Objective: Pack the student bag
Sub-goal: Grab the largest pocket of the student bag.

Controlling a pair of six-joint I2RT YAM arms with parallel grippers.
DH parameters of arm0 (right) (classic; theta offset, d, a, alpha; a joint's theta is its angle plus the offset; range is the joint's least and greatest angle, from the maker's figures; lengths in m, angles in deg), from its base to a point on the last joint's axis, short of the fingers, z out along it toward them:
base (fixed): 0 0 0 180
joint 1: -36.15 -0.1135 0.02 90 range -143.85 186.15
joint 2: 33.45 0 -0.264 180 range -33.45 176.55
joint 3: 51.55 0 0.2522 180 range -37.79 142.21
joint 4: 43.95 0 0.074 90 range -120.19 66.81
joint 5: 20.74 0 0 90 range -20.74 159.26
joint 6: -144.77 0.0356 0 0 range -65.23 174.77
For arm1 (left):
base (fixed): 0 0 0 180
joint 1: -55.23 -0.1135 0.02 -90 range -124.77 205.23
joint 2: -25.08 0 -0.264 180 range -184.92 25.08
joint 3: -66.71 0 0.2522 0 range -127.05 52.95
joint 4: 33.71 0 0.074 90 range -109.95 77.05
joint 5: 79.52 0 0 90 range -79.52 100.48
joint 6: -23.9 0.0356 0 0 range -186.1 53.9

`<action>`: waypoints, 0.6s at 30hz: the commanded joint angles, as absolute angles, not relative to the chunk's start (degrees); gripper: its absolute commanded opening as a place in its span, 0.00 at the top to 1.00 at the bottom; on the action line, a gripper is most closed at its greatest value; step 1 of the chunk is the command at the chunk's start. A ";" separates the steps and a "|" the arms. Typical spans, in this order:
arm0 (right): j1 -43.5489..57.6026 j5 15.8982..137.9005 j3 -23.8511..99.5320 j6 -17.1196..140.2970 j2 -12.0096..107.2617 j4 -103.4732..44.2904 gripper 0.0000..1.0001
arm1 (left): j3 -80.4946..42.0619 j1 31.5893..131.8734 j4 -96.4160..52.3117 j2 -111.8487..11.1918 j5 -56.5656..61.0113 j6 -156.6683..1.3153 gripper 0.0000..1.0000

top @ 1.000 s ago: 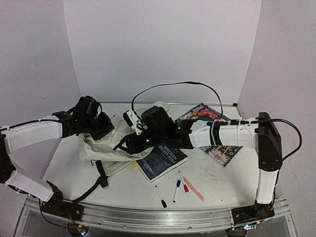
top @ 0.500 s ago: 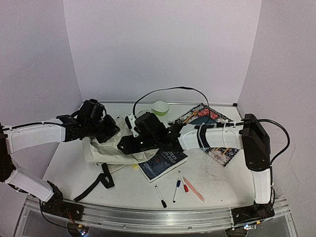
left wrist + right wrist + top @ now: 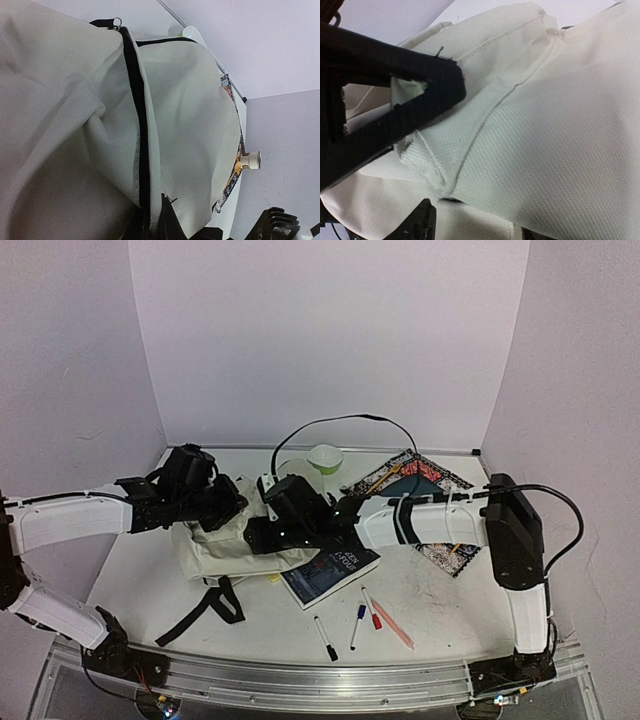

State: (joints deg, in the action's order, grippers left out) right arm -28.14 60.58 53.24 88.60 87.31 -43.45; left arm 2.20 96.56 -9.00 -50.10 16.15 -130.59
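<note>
Student bag (image 3: 215, 548) lies crumpled left of centre on the worktop (image 3: 440, 595) and is seen whole only from above. Its black zip edge (image 3: 143, 150) is shown clamped by the closed left fingers (image 3: 167, 222) in the left wrist view. The right fingers (image 3: 422, 222) are held apart against cream fabric, their tips cut off at the frame's bottom.

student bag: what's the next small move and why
Probably close the right gripper on the student bag fabric lying between its open jaws: the left gripper is shut on it beside the zipper, so a second grip could spread the opening.
</note>
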 commanded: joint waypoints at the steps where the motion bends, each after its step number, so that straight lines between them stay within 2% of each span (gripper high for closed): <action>1: -26.91 48.69 49.08 87.45 83.32 -38.46 0.39 | 1.69 97.16 -15.10 -43.94 21.44 -128.45 1.00; 11: -26.93 48.33 49.39 84.15 82.71 -37.04 0.37 | 1.09 97.16 -14.97 -46.78 19.74 -127.66 1.00; 14: -26.93 49.45 49.69 83.79 82.98 -37.04 0.40 | 0.95 97.16 -15.08 -47.59 19.08 -127.66 1.00; 18: -26.94 50.22 49.58 82.94 82.63 -37.04 0.50 | 0.97 97.16 -15.03 -47.85 18.86 -127.09 1.00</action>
